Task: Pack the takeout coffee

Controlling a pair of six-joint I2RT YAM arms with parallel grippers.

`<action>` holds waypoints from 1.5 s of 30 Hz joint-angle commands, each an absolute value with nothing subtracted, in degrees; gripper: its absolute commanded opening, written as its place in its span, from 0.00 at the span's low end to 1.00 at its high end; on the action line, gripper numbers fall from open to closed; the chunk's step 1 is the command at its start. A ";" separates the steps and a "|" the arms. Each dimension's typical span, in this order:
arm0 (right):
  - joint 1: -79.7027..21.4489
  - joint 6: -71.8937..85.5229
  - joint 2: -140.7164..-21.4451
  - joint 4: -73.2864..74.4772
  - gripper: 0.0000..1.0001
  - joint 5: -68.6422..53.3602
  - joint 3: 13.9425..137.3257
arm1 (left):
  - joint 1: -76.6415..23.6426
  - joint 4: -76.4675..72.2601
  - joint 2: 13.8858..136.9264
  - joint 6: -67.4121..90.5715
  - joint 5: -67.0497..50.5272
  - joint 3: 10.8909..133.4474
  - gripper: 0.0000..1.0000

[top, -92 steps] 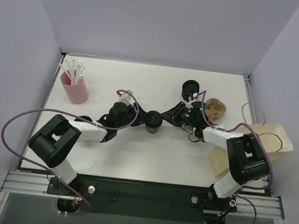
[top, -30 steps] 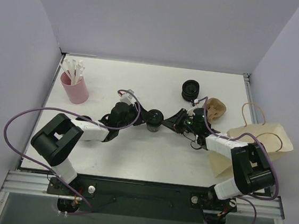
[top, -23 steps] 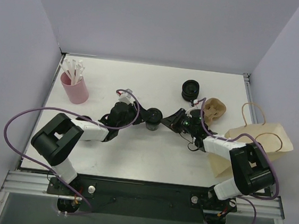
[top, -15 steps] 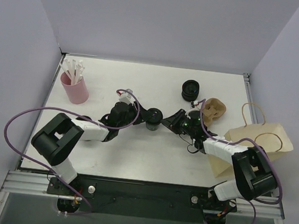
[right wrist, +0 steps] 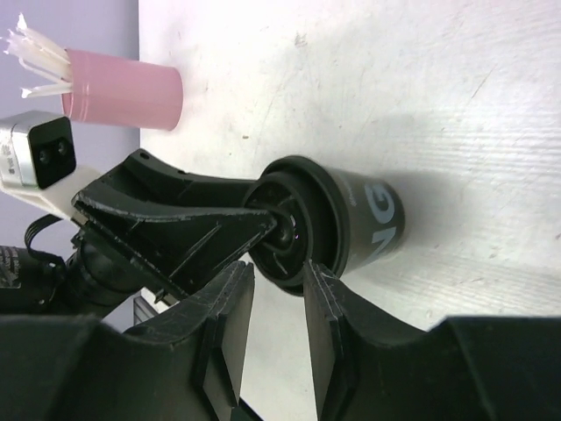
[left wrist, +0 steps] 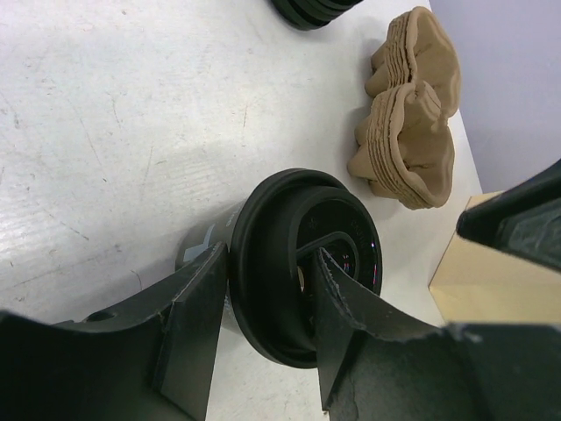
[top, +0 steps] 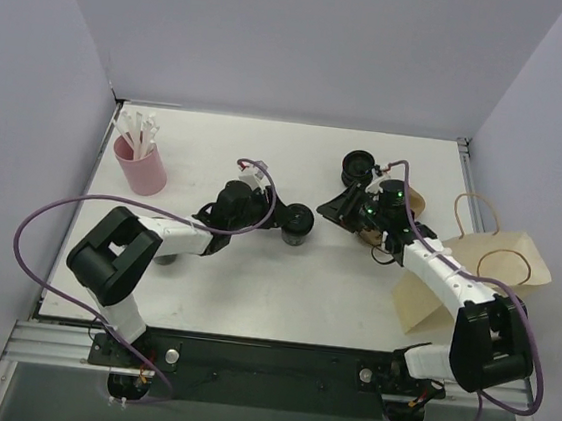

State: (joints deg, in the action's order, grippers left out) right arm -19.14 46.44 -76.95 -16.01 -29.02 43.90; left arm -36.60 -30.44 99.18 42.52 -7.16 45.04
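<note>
Snugly in left claw (left wrist: 267, 289), small black tapered takeout coffee (top: 298, 223), lid (left wrist: 280, 210) on; right claw (right wrist: 279, 276) narrow, empty.

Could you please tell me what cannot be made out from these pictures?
- What the takeout coffee holds: all views, its lid covers it.
- Its lettering: right wrist view, only "NG" faces the camera.
- Inside of the paper bag: top view, its own wall covers it.
- Black ribbed rings: left wrist view, cropped by the top edge.
- Brown pulp holders: top view, partly behind the right arm.

Black takeout coffee (top: 299, 223), pink cup (top: 144, 171), brown bag (top: 417, 303)
</note>
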 commanded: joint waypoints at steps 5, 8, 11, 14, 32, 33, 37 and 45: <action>-14.94 39.38 -87.17 -12.39 0.34 -39.89 52.11 | -37.44 3.60 108.80 29.62 -8.43 42.10 0.50; -14.77 38.85 -89.99 -12.74 0.35 -41.92 53.26 | -37.44 3.51 109.25 29.09 -9.14 42.71 0.50; -14.33 39.37 -92.01 -14.06 0.34 -42.62 53.26 | -37.44 3.34 109.60 28.57 -9.32 43.07 0.50; -14.06 39.99 -93.16 -15.03 0.32 -42.45 53.26 | -37.44 3.60 109.60 28.30 -9.05 43.33 0.50; -10.63 43.59 -95.18 -21.62 0.31 -46.40 51.33 | -37.53 4.04 110.57 28.56 -8.35 43.94 0.50; -10.63 43.51 -95.53 -21.80 0.31 -46.58 51.42 | -37.53 4.13 110.57 28.65 -8.35 43.95 0.50; -10.63 43.51 -97.29 -22.32 0.31 -47.63 51.50 | -37.62 4.22 110.65 28.65 -8.35 43.86 0.50; -11.16 45.17 -100.02 -25.84 0.30 -48.60 50.63 | -37.71 4.31 110.48 28.92 -7.91 43.86 0.50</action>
